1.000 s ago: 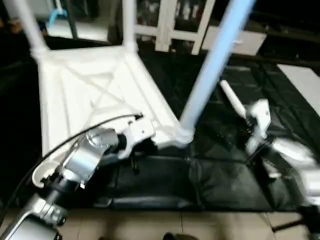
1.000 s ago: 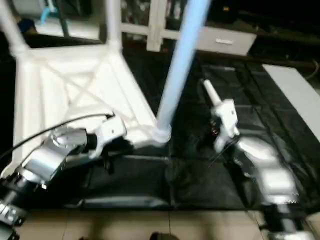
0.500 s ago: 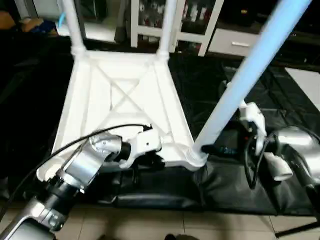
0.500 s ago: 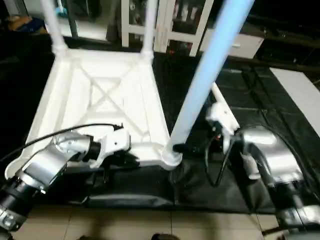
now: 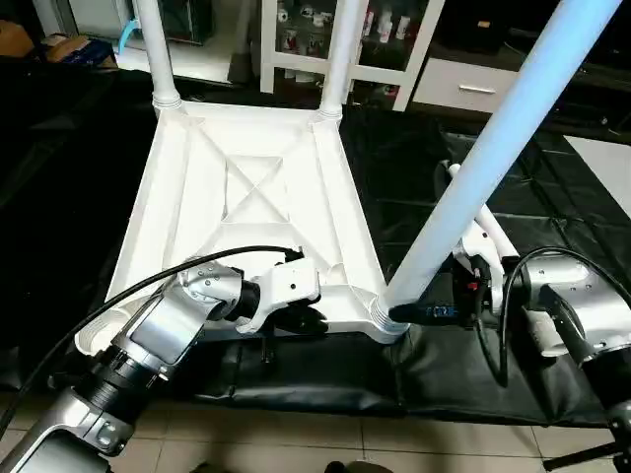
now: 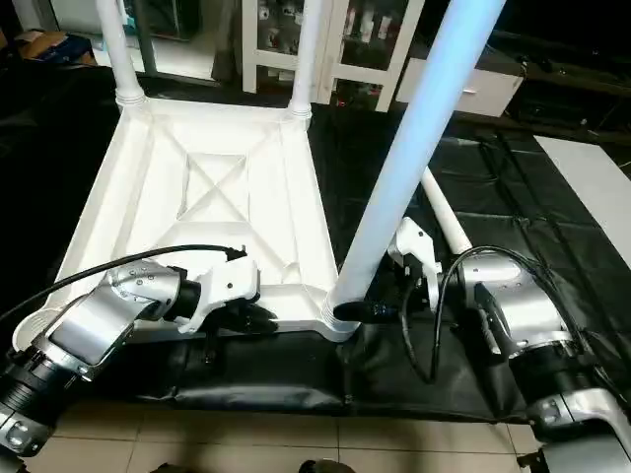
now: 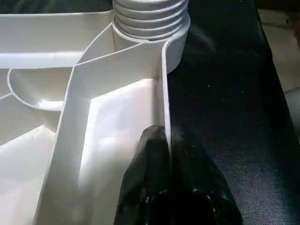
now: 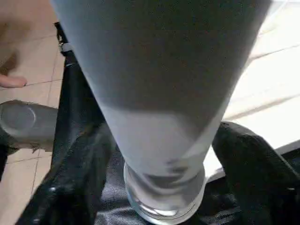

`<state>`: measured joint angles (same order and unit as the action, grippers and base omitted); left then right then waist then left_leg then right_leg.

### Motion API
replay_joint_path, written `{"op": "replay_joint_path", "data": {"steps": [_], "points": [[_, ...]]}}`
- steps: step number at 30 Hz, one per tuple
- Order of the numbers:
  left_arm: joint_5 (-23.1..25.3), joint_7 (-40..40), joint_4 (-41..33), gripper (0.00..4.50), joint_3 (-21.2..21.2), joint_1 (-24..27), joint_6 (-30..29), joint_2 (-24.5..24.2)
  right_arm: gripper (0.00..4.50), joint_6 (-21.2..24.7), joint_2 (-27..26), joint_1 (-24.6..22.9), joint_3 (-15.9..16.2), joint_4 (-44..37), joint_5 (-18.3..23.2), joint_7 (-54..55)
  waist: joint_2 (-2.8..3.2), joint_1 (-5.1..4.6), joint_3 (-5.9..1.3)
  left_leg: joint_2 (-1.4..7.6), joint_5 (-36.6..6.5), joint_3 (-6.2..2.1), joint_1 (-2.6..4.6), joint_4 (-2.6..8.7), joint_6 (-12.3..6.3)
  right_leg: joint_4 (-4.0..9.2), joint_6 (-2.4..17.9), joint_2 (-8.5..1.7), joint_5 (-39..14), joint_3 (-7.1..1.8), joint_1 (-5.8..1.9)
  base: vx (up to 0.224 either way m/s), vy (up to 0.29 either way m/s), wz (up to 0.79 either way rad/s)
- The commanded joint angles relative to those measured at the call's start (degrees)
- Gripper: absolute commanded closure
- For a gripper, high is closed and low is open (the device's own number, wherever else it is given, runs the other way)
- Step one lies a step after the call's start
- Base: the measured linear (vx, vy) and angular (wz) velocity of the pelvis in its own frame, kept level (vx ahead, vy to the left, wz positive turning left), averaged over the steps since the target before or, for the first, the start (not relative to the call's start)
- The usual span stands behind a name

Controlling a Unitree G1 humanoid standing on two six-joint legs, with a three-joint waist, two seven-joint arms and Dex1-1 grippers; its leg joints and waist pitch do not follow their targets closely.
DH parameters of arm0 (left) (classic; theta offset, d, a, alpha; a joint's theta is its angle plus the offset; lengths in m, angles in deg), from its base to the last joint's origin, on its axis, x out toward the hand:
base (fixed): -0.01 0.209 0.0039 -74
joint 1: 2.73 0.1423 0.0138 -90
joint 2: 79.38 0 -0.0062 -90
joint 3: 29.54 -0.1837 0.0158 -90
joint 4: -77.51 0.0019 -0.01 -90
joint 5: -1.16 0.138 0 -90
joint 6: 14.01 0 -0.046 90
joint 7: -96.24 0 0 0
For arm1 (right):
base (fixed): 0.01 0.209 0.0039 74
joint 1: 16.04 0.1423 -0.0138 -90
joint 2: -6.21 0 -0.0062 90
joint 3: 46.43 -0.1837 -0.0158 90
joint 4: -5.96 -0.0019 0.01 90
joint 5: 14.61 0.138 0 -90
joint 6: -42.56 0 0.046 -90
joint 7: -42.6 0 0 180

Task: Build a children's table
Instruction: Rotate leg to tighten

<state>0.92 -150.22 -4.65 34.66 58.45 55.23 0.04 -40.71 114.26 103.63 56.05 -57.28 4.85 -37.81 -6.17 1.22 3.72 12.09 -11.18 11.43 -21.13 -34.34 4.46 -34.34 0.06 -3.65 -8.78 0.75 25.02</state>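
From the head views, your tabletop [image 5: 246, 197] lies underside up on the black-covered worktop [image 5: 552, 197] with three legs standing in their sockets, two at its far corners and one [image 5: 473, 168] at the near right corner; the near left socket [image 5: 99, 340] is empty, and a fourth leg [image 6: 446, 212] lies just right of the tabletop. In the left wrist view, your left gripper [image 7: 169, 145] is clamped together on the tabletop's thin near rim. In the right wrist view, your right gripper [image 8: 159, 154] stands apart around the near right leg's base, not visibly squeezing, so I'd judge one leg left to fit.
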Motion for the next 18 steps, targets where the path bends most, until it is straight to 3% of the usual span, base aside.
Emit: {"op": "replay_joint_path", "data": {"steps": [1,4,7,9,11,15,17,18], "points": [[-2.61,-2.44,-0.95,4.5,-1.03,-0.4,2.35,1.84,1.41,-0.82,0.33,0.88,0.28,0.71,-0.98,-0.94,-0.03,-0.34,-3.72,1.16,-6.91,-0.05,0.66,3.26,-5.35,3.0,13.75,-2.51,-10.68,-1.33,-3.09,0.0,0.0,0.0],[-2.36,-2.65,-0.95,4.5,-1.06,-0.35,2.36,1.65,1.66,-1.92,-0.16,0.66,0.3,1.89,-1.57,-1.55,0.22,-0.22,-3.83,1.15,-6.84,-0.1,0.62,3.23,-5.34,2.89,14.04,-2.54,-10.27,-1.29,-3.18,0.0,0.0,0.0],[-2.33,-2.73,-1.0,4.5,-1.09,-0.33,2.3,1.57,1.89,-2.19,-0.37,0.52,0.28,2.21,-1.67,-1.6,0.11,-0.2,-3.83,1.14,-7.04,-0.1,0.65,3.23,-5.16,2.92,14.03,-2.49,-10.43,-1.28,-3.18,0.0,0.0,0.0],[-2.29,-3.12,-1.28,4.5,-1.26,-0.17,2.11,1.24,2.09,-2.73,-1.12,0.12,-0.08,2.94,-1.75,-1.22,0.55,-0.11,-3.89,1.18,-7.44,-0.12,0.79,3.23,-4.92,2.89,14.22,-2.49,-10.37,-1.26,-3.09,0.0,0.0,0.0],[-2.29,-3.19,-1.34,4.5,-1.28,-0.12,2.06,1.19,2.26,-2.81,-1.3,0.08,-0.22,3.12,-1.73,-0.98,0.47,-0.1,-3.9,1.16,-7.93,-0.11,0.77,3.25,-4.73,2.91,14.32,-2.43,-10.29,-1.23,-3.11,0.0,0.0,0.0],[-2.14,-2.87,-1.83,4.5,-1.19,0.21,1.24,0.96,2.46,-2.99,-4.24,-0.24,-3.49,5.84,-0.96,6.24,0.6,-0.19,-3.91,1.13,-8.81,-0.16,0.71,3.26,-3.69,3.0,13.92,-2.48,-11.52,-1.29,-3.05,0.0,0.0,0.0],[-1.71,-2.07,-1.65,4.5,-1.06,0.1,0.78,1.13,2.5,-2.75,-5.38,-0.41,-4.93,6.66,-0.35,9.01,0.52,-0.68,-3.83,0.97,-10.32,-0.35,0.37,3.34,-2.69,3.13,13.25,-2.45,-14.03,-1.23,-3.14,0.0,0.0,0.0],[-0.59,2.12,-0.58,4.5,0.1,-0.5,-2.27,2.73,2.53,-2.72,-8.03,-1.21,-7.46,8.05,-0.75,17.72,0.62,-1.12,-3.85,1.06,-10.86,-0.36,0.43,3.34,-1.62,3.2,12.66,-2.44,-15.09,-1.32,-3.03,0.0,0.0,0.0]]}}
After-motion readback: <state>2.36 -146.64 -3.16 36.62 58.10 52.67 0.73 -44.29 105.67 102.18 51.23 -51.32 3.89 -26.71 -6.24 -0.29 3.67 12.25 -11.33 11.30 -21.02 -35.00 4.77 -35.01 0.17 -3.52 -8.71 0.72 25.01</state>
